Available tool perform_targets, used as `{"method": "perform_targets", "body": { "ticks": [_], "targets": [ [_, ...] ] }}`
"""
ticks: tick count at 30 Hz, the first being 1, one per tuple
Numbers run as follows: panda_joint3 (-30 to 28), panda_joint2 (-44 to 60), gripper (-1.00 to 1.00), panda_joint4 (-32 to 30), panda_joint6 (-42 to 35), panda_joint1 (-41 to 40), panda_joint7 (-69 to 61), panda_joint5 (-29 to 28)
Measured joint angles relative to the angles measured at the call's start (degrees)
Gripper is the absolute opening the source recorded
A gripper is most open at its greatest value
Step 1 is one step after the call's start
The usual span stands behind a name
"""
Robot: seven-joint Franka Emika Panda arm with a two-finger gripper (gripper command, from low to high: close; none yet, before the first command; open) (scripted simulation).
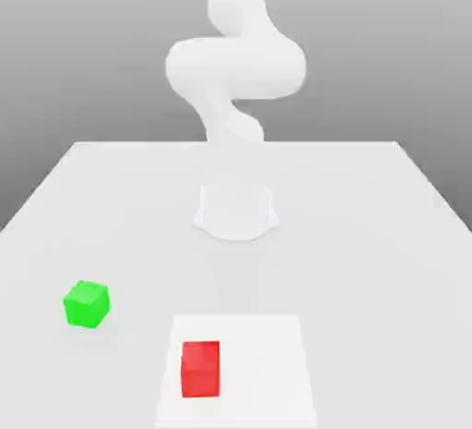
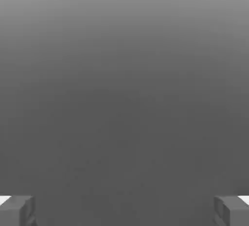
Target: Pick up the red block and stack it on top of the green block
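A small red cube-shaped block (image 1: pixel 200 369) sits on the flat white table (image 1: pixel 369 233), near the front edge in the exterior view, resting on a slightly brighter white rectangular patch (image 1: pixel 267 372) of the surface. A small bright green cube-shaped block (image 1: pixel 87 303) stands on the same table, towards the exterior view's left of the red one and a little farther back; the two are well apart and not touching, each lying flat on the surface. Behind them the smooth white robot arm (image 1: pixel 235 67) rises from its round white base (image 1: pixel 236 212) at the middle of the table, bending in curved segments and running up past the top of the picture, high above both blocks. In the hand view the gripper (image 2: pixel 124 210) faces a plain grey background, with its two grey fingertips (image 2: pixel 17 210) showing at opposite lower corners, spread wide with nothing between them, so the jaws stand released. The red block lies untouched on the table, with nothing on top of the green block.
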Motion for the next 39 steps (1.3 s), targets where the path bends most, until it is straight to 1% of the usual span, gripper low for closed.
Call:
{"method": "perform_targets", "body": {
  "ticks": [10,21,23,27,28,35,39],
  "targets": [
    [-3.0,21.1,0.00,-7.3,10.0,0.7,-4.3,1.2],
    [-4.3,44.0,0.00,-15.1,20.8,-0.6,-8.4,1.7],
    [-4.3,48.1,0.00,-15.8,23.3,-0.9,-8.9,1.8],
    [-2.9,56.4,0.00,-14.9,30.0,-1.9,-10.3,3.4],
    [-2.5,58.2,-1.00,-14.7,31.6,-2.3,-10.6,3.8],
    [-2.3,58.5,-1.00,-14.6,31.8,-2.4,-10.5,3.7],
    [-3.3,51.6,-1.00,-15.7,26.0,-1.7,-9.3,2.1]
  ]
}}
